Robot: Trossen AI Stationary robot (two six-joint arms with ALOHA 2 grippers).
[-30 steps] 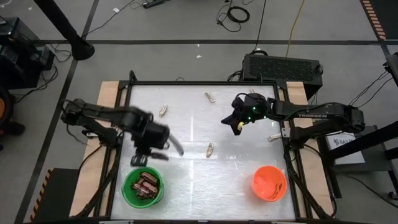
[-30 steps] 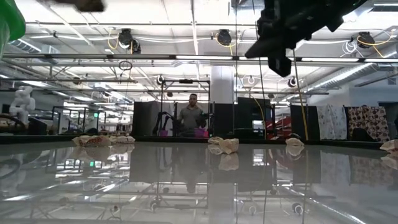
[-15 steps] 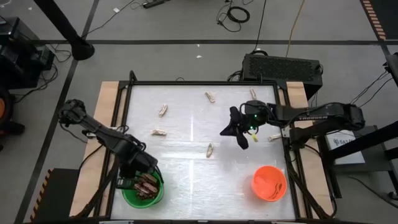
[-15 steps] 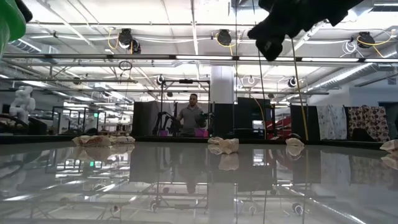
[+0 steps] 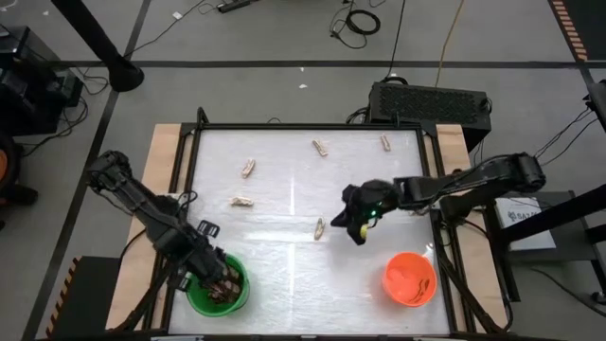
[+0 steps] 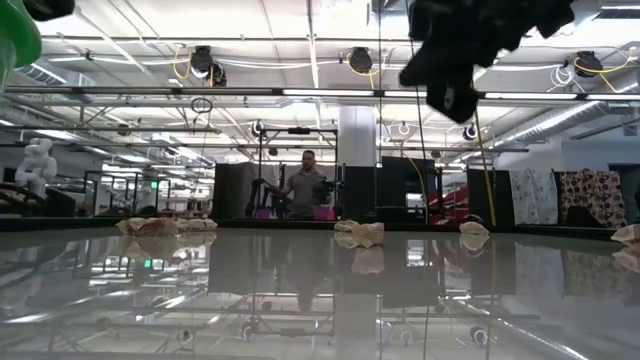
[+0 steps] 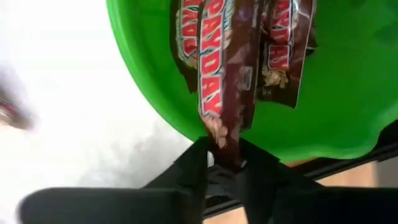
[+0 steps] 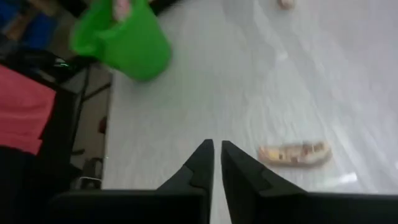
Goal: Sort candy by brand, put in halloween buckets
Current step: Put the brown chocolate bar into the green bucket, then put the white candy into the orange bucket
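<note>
My left gripper (image 5: 214,278) hangs over the green bucket (image 5: 218,292), opening to let go of a dark brown candy bar (image 7: 219,74). More brown bars (image 7: 286,43) lie in that bucket. My right gripper (image 5: 356,228) hovers over the table's middle, shut with nothing in it. It is just right of a pale candy (image 5: 319,228) that lies flat, and the right wrist view shows that candy (image 8: 292,154) beside the fingertips. The orange bucket (image 5: 409,279) stands at the near right. My left gripper is letting go of one end of the brown bar (image 7: 222,142) between its two fingertips. The fingers point down from above. The bar hangs below them into the green bucket, its lower end among the bars there; whether it rests on them I cannot tell.
Other pale candies lie on the table at the far left (image 5: 248,168), the left middle (image 5: 242,201), the far middle (image 5: 320,147) and the far right (image 5: 384,142). A black frame (image 5: 312,126) edges the table. In the low view a person (image 6: 307,190) stands far behind it.
My left gripper has swung from the table's left middle toward the near edge and sunk over the green bucket. My right gripper has gone toward the near edge and a little left, nearing the pale candy in the middle.
</note>
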